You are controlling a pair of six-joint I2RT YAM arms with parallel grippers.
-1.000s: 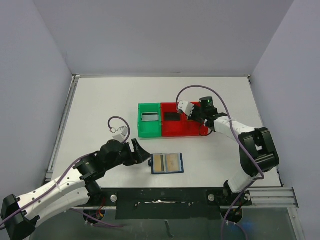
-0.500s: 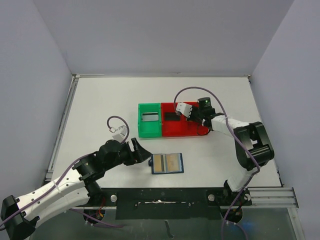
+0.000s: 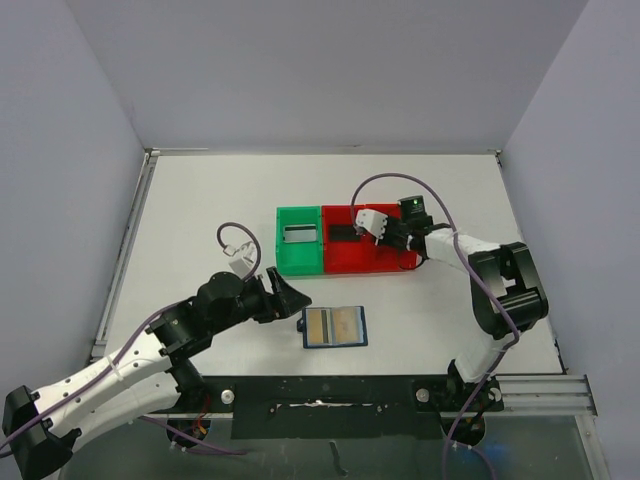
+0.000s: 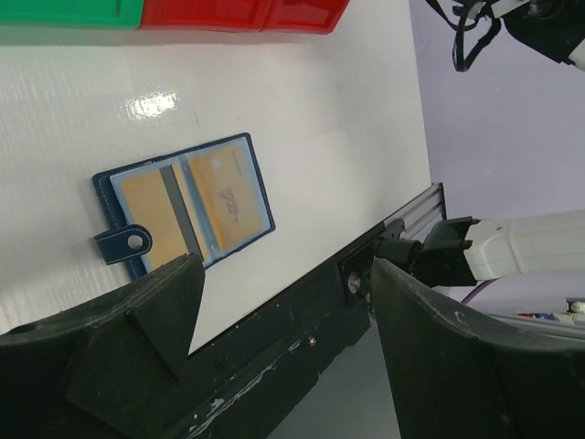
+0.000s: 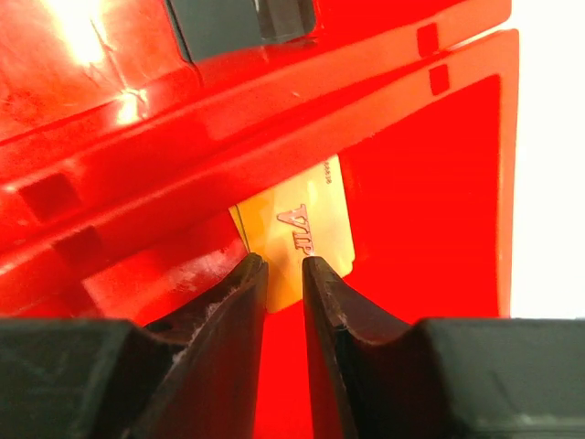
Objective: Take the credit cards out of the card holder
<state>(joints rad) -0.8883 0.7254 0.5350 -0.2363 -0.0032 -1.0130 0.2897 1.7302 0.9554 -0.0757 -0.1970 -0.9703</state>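
Note:
The dark blue card holder (image 3: 335, 326) lies open on the table near the front edge, also seen in the left wrist view (image 4: 119, 247). Two gold credit cards sit in its pockets, one with a dark stripe (image 4: 155, 215) and one with a printed mark. My left gripper (image 3: 291, 300) (image 4: 285, 293) hovers open just left of the holder, empty. My right gripper (image 3: 385, 236) (image 5: 284, 267) hangs over the red bin (image 3: 360, 264), jaws a little apart. A gold card marked VIP (image 5: 315, 224) lies in the bin just beyond the tips, free of them.
A green bin (image 3: 298, 263) adjoins the red one on its left and holds a greyish card (image 3: 299, 234). A dark card (image 3: 345, 232) (image 5: 242, 23) lies in the red bin's left compartment. The table's front rail (image 4: 302, 320) runs just in front of the holder.
The right jaws have parted and let go of the gold card in the red bin. The left gripper has edged slightly right toward the holder.

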